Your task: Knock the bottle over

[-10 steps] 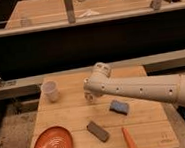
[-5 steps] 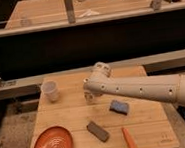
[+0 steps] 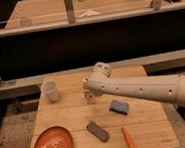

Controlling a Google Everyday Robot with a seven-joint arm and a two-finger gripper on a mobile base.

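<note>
My white arm (image 3: pixel 138 88) reaches in from the right over the wooden table (image 3: pixel 70 116). The gripper (image 3: pixel 89 93) is at its left end, low over the middle of the table. A slim pale shape (image 3: pixel 89 99) shows right under the gripper, touching or nearly touching it. It looks like the bottle, mostly hidden by the gripper. I cannot tell whether it stands upright. The wider white cup (image 3: pixel 50 91) stands upright to the left of the gripper, apart from it.
An orange plate (image 3: pixel 52 143) lies at the front left. A dark grey block (image 3: pixel 97 131) lies in front of the gripper. A blue sponge (image 3: pixel 119 106) lies under the arm, and an orange stick-like object (image 3: pixel 128 139) is near the front edge. A rail and a second table stand behind.
</note>
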